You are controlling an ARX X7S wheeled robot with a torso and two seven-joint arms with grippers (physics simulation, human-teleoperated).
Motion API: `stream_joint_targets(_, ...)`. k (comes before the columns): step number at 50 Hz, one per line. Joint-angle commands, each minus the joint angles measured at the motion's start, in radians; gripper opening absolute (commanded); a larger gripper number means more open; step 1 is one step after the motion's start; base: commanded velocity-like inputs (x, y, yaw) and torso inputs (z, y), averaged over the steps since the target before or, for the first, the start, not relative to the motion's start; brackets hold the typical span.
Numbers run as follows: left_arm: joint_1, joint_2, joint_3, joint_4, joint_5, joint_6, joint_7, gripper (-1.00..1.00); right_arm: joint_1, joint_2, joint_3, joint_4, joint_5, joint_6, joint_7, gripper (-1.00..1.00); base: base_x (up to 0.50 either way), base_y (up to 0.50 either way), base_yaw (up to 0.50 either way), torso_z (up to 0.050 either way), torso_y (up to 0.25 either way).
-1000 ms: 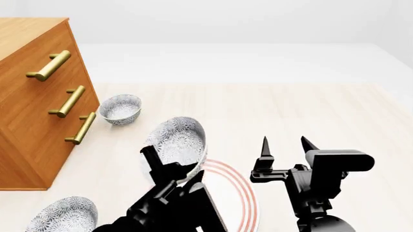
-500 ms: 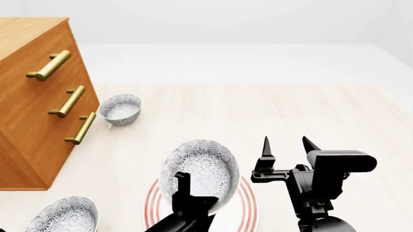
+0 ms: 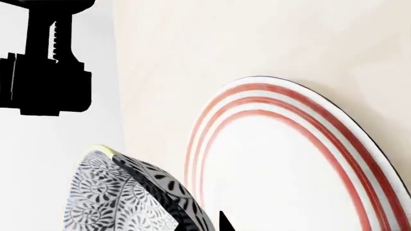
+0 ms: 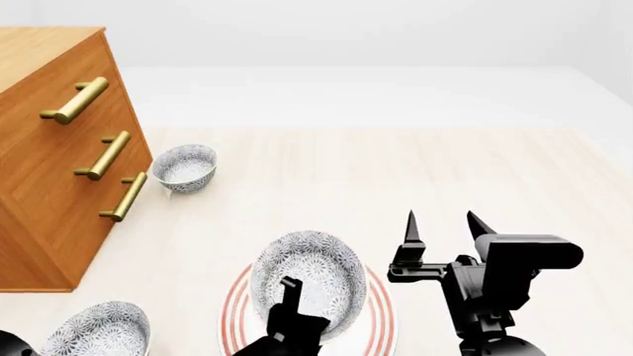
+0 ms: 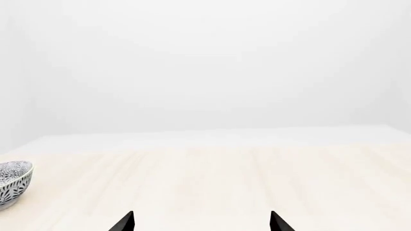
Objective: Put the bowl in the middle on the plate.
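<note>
The speckled grey-and-white bowl (image 4: 308,276) is tilted over the red-ringed white plate (image 4: 236,315), low above it or just touching; I cannot tell which. My left gripper (image 4: 289,295) is shut on the bowl's near rim, one finger inside it. In the left wrist view the bowl's wall (image 3: 122,197) fills the near corner, one black fingertip (image 3: 224,224) shows beside it, and the plate (image 3: 289,159) lies just beyond. My right gripper (image 4: 441,226) stands open and empty to the right of the plate, its fingertips (image 5: 125,222) wide apart over bare floor.
A wooden dresser (image 4: 50,170) with brass handles stands at the left. A matching bowl (image 4: 184,167) sits beside its front corner, also seen in the right wrist view (image 5: 11,182). Another bowl (image 4: 96,330) lies near the bottom left edge. The light wooden floor (image 4: 445,170) stretches ahead and right.
My left gripper has carried the bowl from up left of the plate rightward and down over the plate's middle. The right gripper has barely moved.
</note>
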Motion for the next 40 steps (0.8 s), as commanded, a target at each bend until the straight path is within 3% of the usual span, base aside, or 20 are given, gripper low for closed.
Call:
stream_joint_targets(1, 0.007, -0.013, -0.035, -0.092, 0.022, 0.086, 0.068, -1.0, -0.007, 0.004, 0.002, -0.003, 0.005, -0.006, 0.005, 1.0, 0.0, 0.0, 0.0, 0.0, 0.0)
stream_joint_targets(16, 0.06, -0.023, -0.093, -0.221, -0.009, 0.239, 0.073, -1.0, -0.007, 0.009, -0.001, -0.006, 0.009, -0.005, 0.013, 1.0, 0.0, 0.0, 0.0, 0.0, 0.0)
stream_joint_targets(40, 0.111, -0.029, -0.083, -0.284, -0.026, 0.317, 0.08, -1.0, -0.006, 0.018, -0.008, -0.012, 0.017, -0.004, 0.026, 1.0, 0.0, 0.0, 0.0, 0.0, 0.0)
